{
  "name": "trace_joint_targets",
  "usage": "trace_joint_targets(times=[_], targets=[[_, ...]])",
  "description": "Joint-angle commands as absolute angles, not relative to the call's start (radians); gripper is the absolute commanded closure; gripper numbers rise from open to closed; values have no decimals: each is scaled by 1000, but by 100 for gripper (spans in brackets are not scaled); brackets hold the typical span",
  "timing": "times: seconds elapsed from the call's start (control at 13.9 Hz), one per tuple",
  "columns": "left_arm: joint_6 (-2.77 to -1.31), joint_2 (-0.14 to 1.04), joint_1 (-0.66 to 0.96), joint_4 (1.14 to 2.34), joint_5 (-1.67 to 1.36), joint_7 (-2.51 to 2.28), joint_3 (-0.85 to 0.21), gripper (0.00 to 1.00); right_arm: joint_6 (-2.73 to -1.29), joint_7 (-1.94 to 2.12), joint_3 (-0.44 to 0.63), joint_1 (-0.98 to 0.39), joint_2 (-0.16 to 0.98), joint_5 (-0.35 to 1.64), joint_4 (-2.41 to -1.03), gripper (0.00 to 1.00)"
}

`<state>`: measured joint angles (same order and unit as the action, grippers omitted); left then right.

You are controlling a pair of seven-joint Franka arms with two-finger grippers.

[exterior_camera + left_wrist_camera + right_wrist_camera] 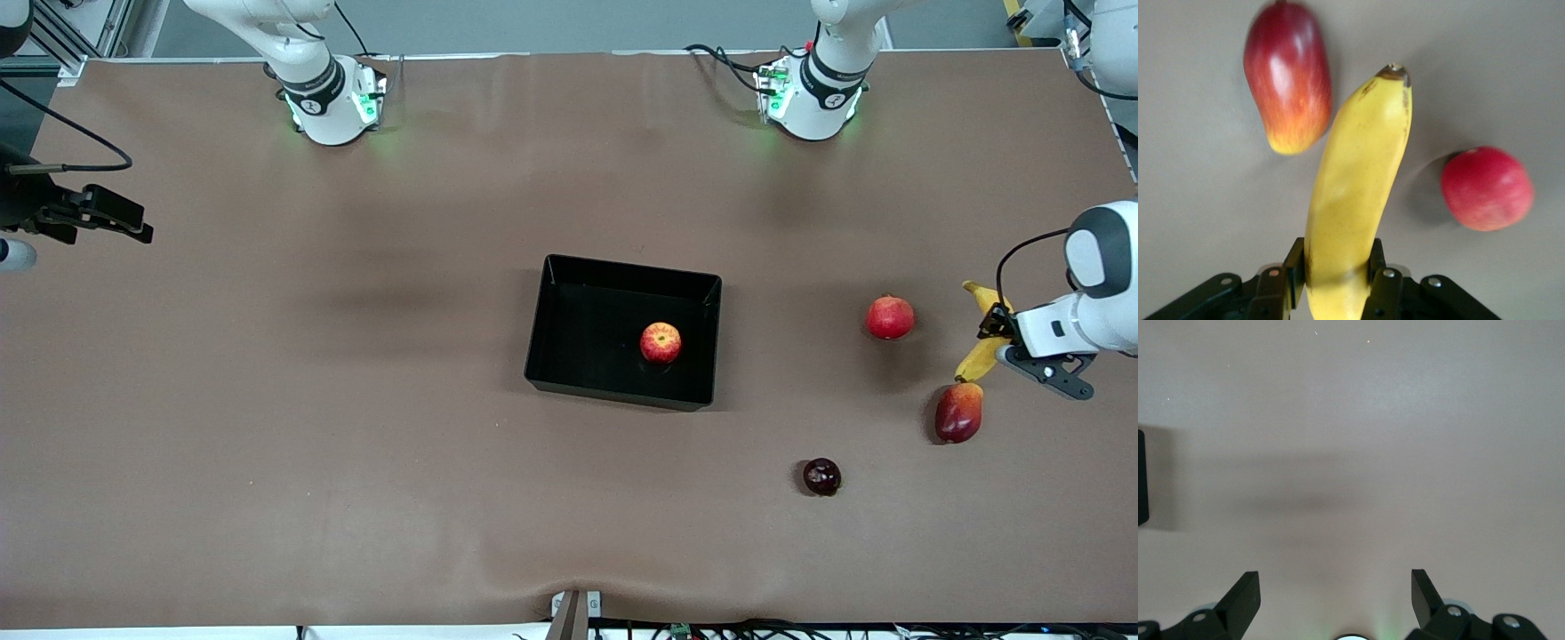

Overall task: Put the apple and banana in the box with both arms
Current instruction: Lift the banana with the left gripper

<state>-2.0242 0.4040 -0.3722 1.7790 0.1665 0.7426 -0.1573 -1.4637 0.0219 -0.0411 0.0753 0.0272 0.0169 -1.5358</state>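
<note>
The apple [661, 342], red with yellow patches, lies inside the black box [569, 267] at mid-table. The long yellow banana [981, 357] is at the left arm's end of the table. My left gripper [994, 334] is shut on its middle. In the left wrist view both black fingers [1377, 257] press the banana [1358, 180] between them, around my left gripper [1336, 259]. The banana is off the table. My right gripper [133, 229] waits open over the right arm's end of the table. It holds nothing [1335, 587].
A pinkish-red round fruit [890, 317] [1487, 189] lies between the banana and the box. A red-and-yellow oblong fruit [958, 412] [1288, 77] sits just off the banana's tip, nearer the front camera. A dark maroon fruit [821, 476] lies nearer still. The box's corner [1141, 477] shows in the right wrist view.
</note>
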Motion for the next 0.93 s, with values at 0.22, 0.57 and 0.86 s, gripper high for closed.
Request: trace_joint_targets(times=[0.22, 0.57, 0.86], targets=[[-1824, 405, -364, 1599, 103, 532, -331, 84, -1457, 14, -38, 61, 28, 5, -1514, 0], [-1819, 434, -345, 1576, 97, 143, -480, 85, -1463, 12, -34, 74, 29, 2, -1513, 0], [-1819, 462, -201, 1539, 83, -188, -492, 85, -1463, 11, -34, 77, 29, 2, -1499, 0]])
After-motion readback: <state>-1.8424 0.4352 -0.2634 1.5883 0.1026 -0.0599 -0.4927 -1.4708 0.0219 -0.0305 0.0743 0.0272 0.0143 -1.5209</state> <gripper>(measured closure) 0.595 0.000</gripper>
